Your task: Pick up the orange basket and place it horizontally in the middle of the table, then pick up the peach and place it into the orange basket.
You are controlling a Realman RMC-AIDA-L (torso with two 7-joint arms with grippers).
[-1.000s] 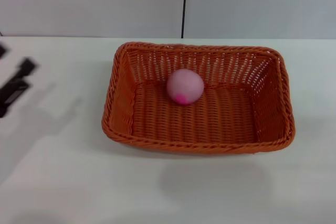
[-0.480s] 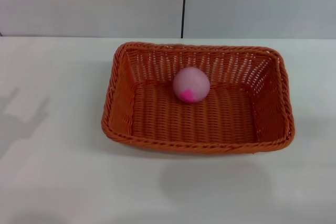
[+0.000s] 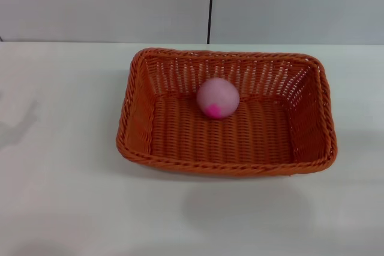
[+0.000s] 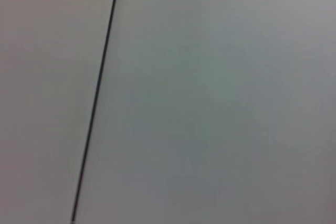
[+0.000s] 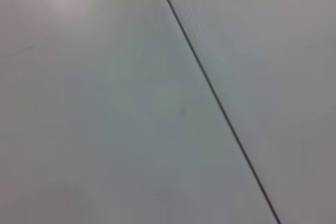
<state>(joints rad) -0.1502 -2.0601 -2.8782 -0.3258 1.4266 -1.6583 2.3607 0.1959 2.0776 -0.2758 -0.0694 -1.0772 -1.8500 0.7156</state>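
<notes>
The orange basket [image 3: 180, 136] lies lengthwise across the middle of the white table [image 3: 60, 196] in the head view. Inside it, toward the far wall, rests the pale-pink peach [image 3: 218, 98] with a darker pink spot facing me. Neither gripper shows in the head view. Both wrist views hold only a plain grey wall panel with a dark seam, and no fingers.
A grey wall with a vertical dark seam [image 3: 210, 5] stands behind the table's far edge. A faint shadow falls on the tabletop at the far left [image 3: 15, 127]. White tabletop surrounds the basket on every side.
The left gripper, seen at the far left edge one second ago, has withdrawn out of view, leaving only a shadow. The peach has rolled slightly to the right inside the basket.
</notes>
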